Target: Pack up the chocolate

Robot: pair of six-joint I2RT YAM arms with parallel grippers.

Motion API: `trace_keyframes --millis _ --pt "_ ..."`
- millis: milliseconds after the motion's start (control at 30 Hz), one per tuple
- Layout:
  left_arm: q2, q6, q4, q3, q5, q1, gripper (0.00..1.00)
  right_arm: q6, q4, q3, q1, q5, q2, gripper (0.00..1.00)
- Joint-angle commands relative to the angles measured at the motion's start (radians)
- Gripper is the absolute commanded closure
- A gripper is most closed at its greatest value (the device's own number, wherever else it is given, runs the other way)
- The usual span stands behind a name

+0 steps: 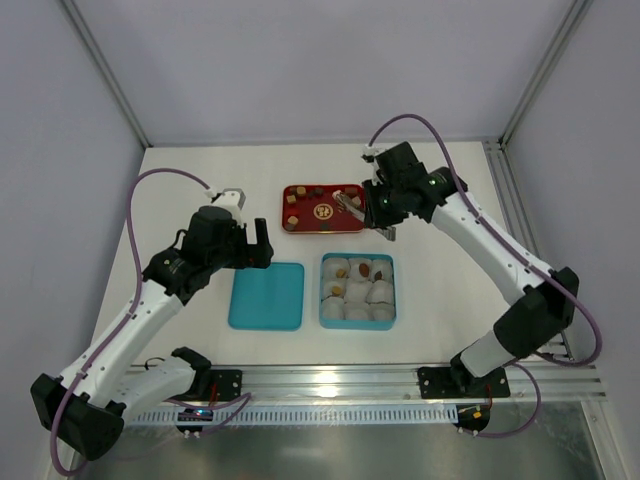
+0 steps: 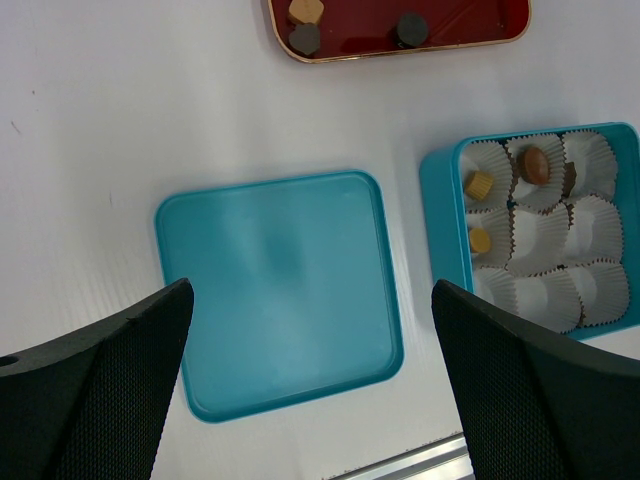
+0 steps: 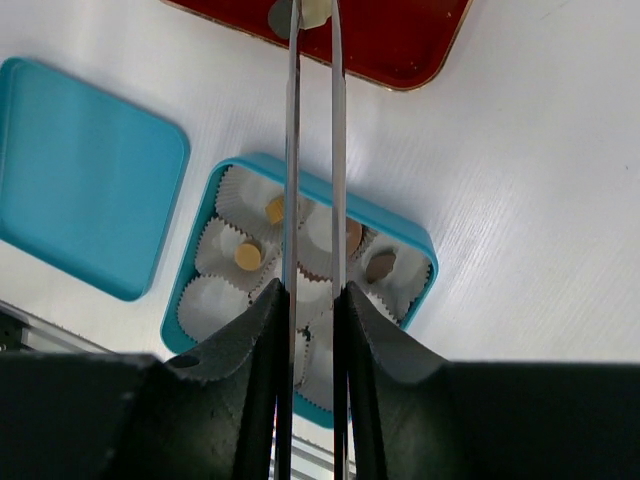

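Small tan and brown chocolate pieces point(image 1: 292, 199) lie in the red tray point(image 1: 322, 226). Several more point(image 2: 479, 184) sit in white paper cups inside the blue box point(image 1: 357, 323). My right gripper point(image 3: 312, 300) is shut on thin metal tongs point(image 3: 291, 150), which reach out over the box to the tray. At the tongs' tips a pale chocolate piece point(image 3: 314, 12) shows between the blades; I cannot tell whether it is lifted. My left gripper point(image 2: 315, 400) hangs open above the blue lid point(image 2: 280, 290), holding nothing.
The lid point(image 1: 266, 295) lies flat just left of the box, with a narrow gap between them. The tray has a round gold emblem point(image 1: 323, 211) in its middle. An aluminium rail point(image 1: 400, 378) runs along the near table edge, and frame posts stand at the far corners.
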Motion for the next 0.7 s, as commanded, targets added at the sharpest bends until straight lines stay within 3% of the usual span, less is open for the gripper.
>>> trace_keyframes --millis 0,300,667 --pt "-0.007 0.009 0.006 0.039 0.005 -0.001 0.00 0.020 -0.012 -0.094 -0.002 -0.024 -0.173 0.76" --pt "-0.003 0.009 0.007 0.039 0.011 -0.001 0.00 0.065 -0.110 -0.331 0.021 -0.054 -0.480 0.76" --pt "0.008 0.009 0.006 0.040 0.013 -0.001 0.00 0.174 -0.182 -0.478 0.166 -0.011 -0.614 0.76"
